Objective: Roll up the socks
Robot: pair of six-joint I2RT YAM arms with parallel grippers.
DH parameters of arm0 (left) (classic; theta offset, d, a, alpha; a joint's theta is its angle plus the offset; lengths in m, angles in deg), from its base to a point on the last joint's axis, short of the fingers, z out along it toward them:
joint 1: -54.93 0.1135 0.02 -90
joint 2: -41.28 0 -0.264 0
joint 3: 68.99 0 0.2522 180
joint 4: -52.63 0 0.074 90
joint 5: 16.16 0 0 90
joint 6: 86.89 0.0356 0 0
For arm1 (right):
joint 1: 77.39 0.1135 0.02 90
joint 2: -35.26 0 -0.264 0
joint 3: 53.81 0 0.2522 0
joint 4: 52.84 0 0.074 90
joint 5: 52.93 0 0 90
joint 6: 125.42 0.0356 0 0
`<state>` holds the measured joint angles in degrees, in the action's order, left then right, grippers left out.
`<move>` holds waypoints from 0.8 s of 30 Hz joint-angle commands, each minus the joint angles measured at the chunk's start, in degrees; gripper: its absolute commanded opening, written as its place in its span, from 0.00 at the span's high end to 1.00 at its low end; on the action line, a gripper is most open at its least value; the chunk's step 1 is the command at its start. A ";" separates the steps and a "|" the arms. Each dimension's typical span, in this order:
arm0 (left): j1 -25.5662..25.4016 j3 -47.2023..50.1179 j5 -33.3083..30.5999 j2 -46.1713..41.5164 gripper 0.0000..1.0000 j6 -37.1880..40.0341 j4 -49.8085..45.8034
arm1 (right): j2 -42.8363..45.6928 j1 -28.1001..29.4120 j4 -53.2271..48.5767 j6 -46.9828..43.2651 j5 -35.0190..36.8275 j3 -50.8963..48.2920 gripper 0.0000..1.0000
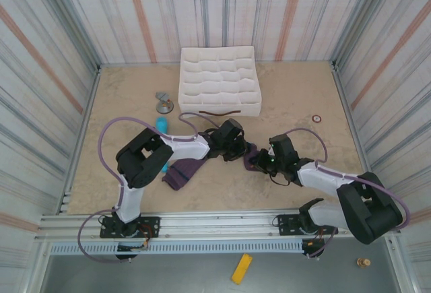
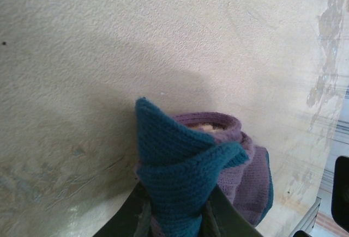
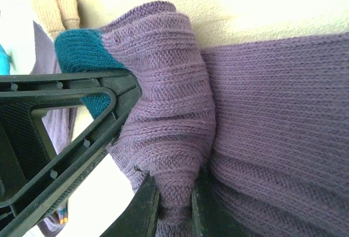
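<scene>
The left claw (image 2: 177,212), closed on the dark teal toe (image 2: 174,160) of the socks (image 1: 180,173), and the right claw (image 3: 174,207), clamped on a fold of purple knit (image 3: 163,117), met over one bundle on the worktop (image 1: 296,98); a separate purple sock lay behind the left claw toward that arm's base. The roll appeared partly formed: just beyond the left claw's fingers, a purple coil (image 2: 218,125) with a pale core sat against the teal toe. To do the step well, the right claw should pin the bundle steady while the left claw draws the toe snugly over the coil, with even tension so that the layers neither slacken nor spring open, and without lifting the bundle off the worktop. No brand, label or writing was legible on the socks or near either claw.
</scene>
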<state>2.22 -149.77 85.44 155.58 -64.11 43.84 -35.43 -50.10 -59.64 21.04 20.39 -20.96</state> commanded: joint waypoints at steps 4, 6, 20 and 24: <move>-0.36 0.55 0.81 0.53 1.00 1.61 -3.24 | 2.90 -0.30 -20.17 -3.63 2.14 -2.46 0.70; 0.09 0.96 1.43 0.23 1.00 2.30 -2.70 | 6.03 -0.26 -23.01 -5.33 2.72 -0.81 0.59; 1.77 0.84 8.00 -0.25 1.00 9.60 -1.85 | 16.38 -3.13 -43.38 -8.09 9.50 10.38 0.33; 1.81 1.08 10.23 -0.22 1.00 11.36 -0.25 | 14.33 -8.43 -43.44 -8.57 7.49 8.37 0.36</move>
<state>3.84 -149.69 93.35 155.58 -56.17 44.21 -19.83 -55.87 -98.29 13.57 27.21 -11.36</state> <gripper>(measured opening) 0.202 0.649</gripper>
